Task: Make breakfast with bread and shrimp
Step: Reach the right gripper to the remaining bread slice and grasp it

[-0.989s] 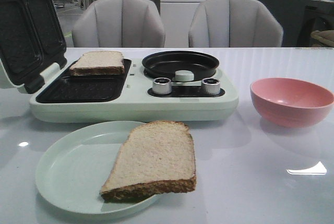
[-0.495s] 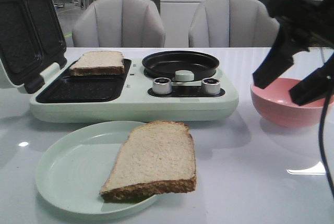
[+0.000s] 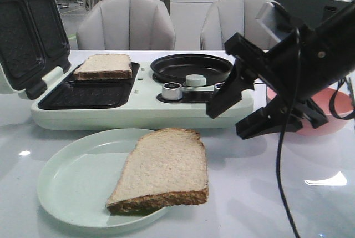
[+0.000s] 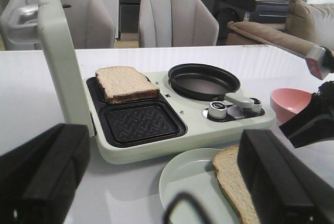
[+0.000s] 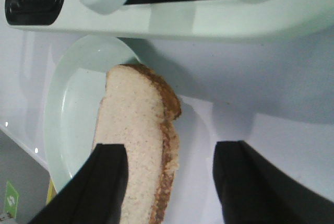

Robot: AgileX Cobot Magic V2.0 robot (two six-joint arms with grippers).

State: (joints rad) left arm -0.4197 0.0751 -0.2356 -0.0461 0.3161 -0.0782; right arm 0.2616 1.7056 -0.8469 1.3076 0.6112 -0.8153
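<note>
Right pincer (image 3: 239, 120) is over the right half of the surface (image 3: 288, 193), in front of the breakfast maker (image 3: 138, 110), jaws spread wide and grasping nothing. Near bread slice (image 3: 163, 168) lies on the pale green plate (image 3: 72, 182) near the front edge of the surface, overhanging the plate's right rim; it sits below and to the left of the right pincer, apart from it, no contact. In the right wrist view the same slice (image 5: 138, 145) sits partly behind one finger (image 5: 107, 182), the other finger off to the side over bare surface, so the crust edge falls between them in that view. Second bread slice (image 3: 104, 66) rests in the rear grill well of the breakfast maker, toward the back left of the surface, well apart from the right pincer; lid (image 3: 28, 27) stands raised. Black round pan (image 3: 191, 67) sits on the maker's right half, knobs in front of it. Pink bowl (image 3: 333, 121) near the right edge is mostly hidden behind the right arm. Left pincer (image 4: 167, 177) is released, both fingers wide apart, holding nothing; the plated slice (image 4: 237, 182) shows just beside one of its fingers. Shrimp is not visible in any view; can't tell where it is.
</note>
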